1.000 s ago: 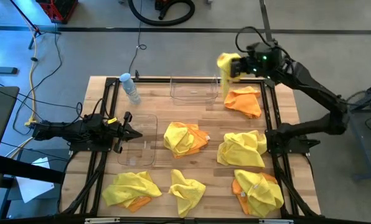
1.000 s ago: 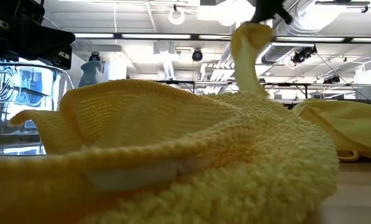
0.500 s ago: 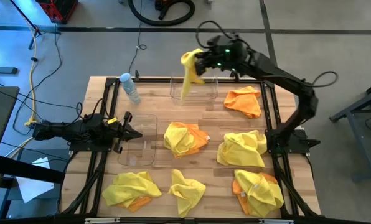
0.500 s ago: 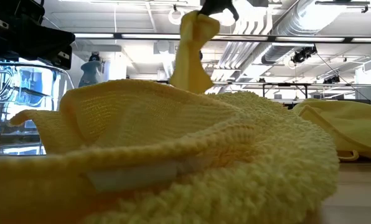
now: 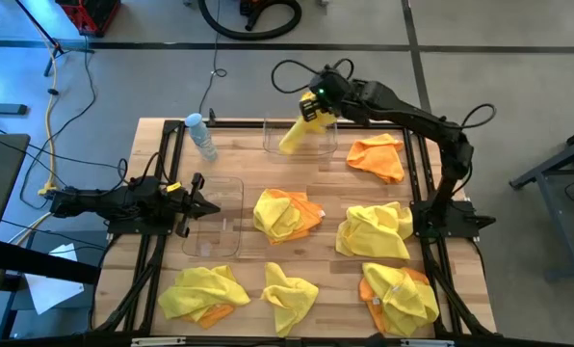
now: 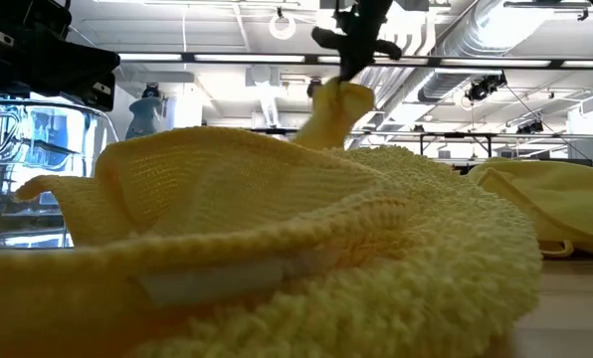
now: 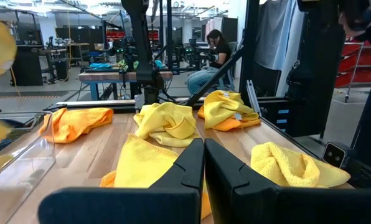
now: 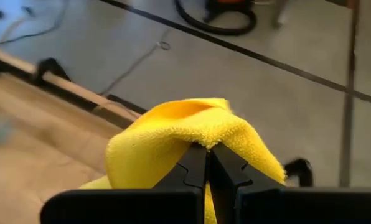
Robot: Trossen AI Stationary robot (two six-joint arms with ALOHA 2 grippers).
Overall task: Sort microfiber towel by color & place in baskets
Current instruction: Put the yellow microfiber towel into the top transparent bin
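While the left gripper (image 5: 198, 202) waits with fingers pressed together at the table's 9 o'clock edge, over the near clear basket (image 5: 213, 217), the right gripper (image 5: 315, 101) hangs at 12 o'clock above the far basket (image 5: 300, 137). Its fingers are pinched on a yellow towel (image 5: 298, 134), whose tail droops into that basket; whether it touches the floor of the bin is hard to judge. One orange towel (image 5: 378, 156) lies at 2 o'clock. Mixed yellow and orange bundles (image 5: 285, 214) cover the centre and 6 o'clock side.
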